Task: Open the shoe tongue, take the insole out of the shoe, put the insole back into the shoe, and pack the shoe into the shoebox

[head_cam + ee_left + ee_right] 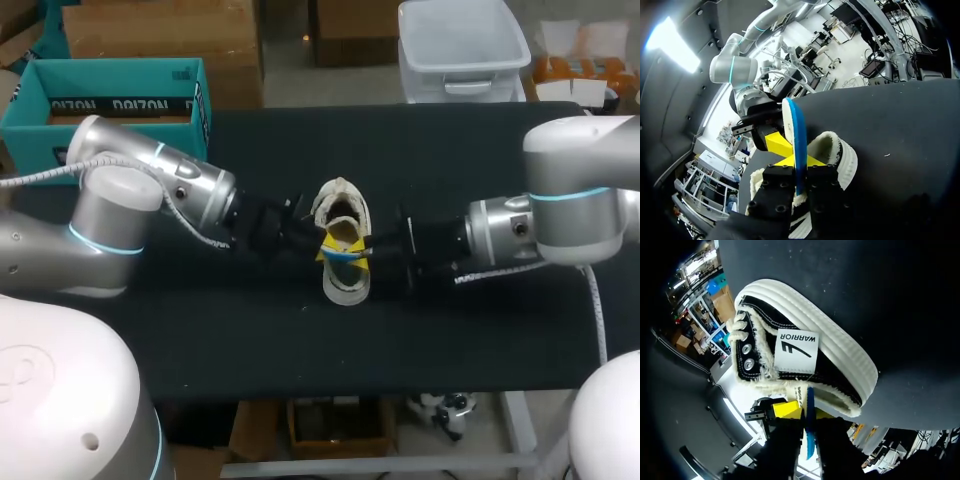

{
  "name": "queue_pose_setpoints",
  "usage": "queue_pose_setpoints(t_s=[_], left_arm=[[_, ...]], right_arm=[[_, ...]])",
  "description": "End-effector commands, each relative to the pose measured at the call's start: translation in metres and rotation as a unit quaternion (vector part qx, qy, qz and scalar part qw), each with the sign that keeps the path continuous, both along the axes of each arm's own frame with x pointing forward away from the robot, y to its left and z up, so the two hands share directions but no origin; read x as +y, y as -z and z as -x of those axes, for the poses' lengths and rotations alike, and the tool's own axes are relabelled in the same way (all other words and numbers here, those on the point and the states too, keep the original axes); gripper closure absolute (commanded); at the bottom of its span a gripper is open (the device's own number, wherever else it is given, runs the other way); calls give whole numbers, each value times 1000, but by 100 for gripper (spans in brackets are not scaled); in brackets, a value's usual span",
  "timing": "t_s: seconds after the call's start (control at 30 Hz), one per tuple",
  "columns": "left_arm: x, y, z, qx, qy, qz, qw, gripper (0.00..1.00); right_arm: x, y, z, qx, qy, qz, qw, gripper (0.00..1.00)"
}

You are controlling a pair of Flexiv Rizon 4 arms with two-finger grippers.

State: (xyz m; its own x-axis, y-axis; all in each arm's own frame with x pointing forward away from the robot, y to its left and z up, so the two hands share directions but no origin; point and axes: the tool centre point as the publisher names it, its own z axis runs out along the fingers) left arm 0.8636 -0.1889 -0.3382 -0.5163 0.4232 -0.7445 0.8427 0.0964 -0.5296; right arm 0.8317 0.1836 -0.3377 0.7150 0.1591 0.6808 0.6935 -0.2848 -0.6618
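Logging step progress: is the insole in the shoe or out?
Out, at least mostly: the insole stands on edge above the shoe, pinched in the left gripper. Its lower end is hidden.

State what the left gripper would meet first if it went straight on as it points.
Probably the right gripper, facing it just beyond the insole the left gripper holds; the shoe lies right under the insole. Depth is unclear.

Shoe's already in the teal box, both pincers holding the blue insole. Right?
Not quite. The shoe lies on the table, not in the box, as the head view shows. The rest stands: the left pincer and right pincer both hold the blue insole.
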Motion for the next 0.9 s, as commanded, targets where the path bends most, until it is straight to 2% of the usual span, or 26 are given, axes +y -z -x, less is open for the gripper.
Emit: queue_pose_setpoints(t_s=[0.03, 0.23, 0.27, 0.5, 0.53, 0.57, 0.67, 0.7, 0.73, 0.77, 0.8, 0.83, 0.9], left_arm=[[-5, 1, 3, -3, -6, 0, 1000, 100], [-1, -5, 11, -8, -8, -4, 1000, 100], [1, -7, 13, -12, -6, -2, 1000, 92], [9, -18, 22, -30, -1, 0, 1000, 90], [9, -19, 23, -31, 1, 0, 1000, 87], [9, -19, 23, -31, 1, -1, 1000, 76], [10, -19, 23, -31, 3, -2, 1000, 71], [10, -18, 23, -30, 3, -3, 1000, 64], [10, -18, 22, -30, 4, -3, 1000, 64], [10, -18, 22, -29, 3, -3, 1000, 64], [11, -17, 21, -29, 3, -2, 1000, 78], [11, -17, 21, -28, 2, -1, 1000, 100], [11, -16, 20, -27, 1, 0, 1000, 100]], right_arm=[[1, 0, 3, -1, -1, -5, 1000, 100], [0, 1, 4, -7, -4, 4, 1000, 100], [-1, 1, 4, -7, -3, 6, 1000, 100], [-5, 3, 2, -6, 4, 15, 1000, 100], [-6, 3, 1, -6, 4, 16, 1000, 100], [-6, 3, 1, -6, 4, 16, 1000, 100], [-5, 4, 0, -5, 5, 17, 1000, 100], [-5, 4, -1, -5, 5, 18, 1000, 100], [-5, 4, -2, -5, 5, 19, 1000, 100], [-5, 4, -2, -5, 5, 19, 1000, 100], [-5, 4, -2, -4, 5, 19, 1000, 100], [-5, 4, -2, -4, 5, 20, 1000, 100], [-5, 3, -2, -5, 6, 22, 1000, 100]])
